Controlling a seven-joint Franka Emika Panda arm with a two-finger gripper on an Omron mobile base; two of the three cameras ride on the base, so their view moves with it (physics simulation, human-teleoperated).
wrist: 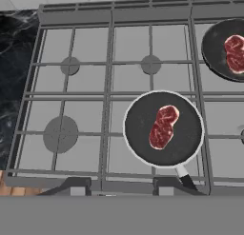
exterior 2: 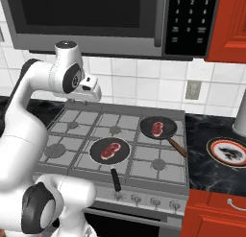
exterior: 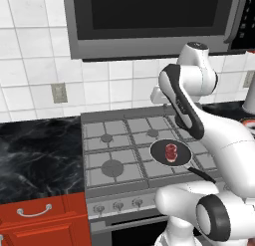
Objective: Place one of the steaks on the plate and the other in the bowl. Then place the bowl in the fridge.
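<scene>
Near pan (wrist: 163, 128): sitting on the front of the stove (exterior 2: 72, 118), handle pointing toward the knobs; one steak (wrist: 163, 126) is lying flat at its middle. The left base view is also catching this pan (exterior: 171, 153) with its steak (exterior: 171, 152), clear of the white arm.
Far pan (exterior 2: 158, 128): resting on the right rear burner, handle angling out to the right front; the other steak (exterior 2: 157, 129) is lying inside it. The hand view is cutting this pan (wrist: 224, 48) off at its right edge, with its steak (wrist: 235, 53) half showing.
Plate (exterior 2: 227, 151): lying on the dark marble counter (exterior 2: 211, 130) right of the stove, well apart from both pans; the right base view is showing most of it, the left base view just a sliver of red rim (exterior: 247, 122).
Gripper (exterior 2: 90, 93): hanging high above the rear left of the stove, looking down on the burners; I cannot tell how the jaws are standing, and nothing is showing between them.
Microwave (exterior 2: 96, 15): hanging above the stove, against the white tiled wall.
</scene>
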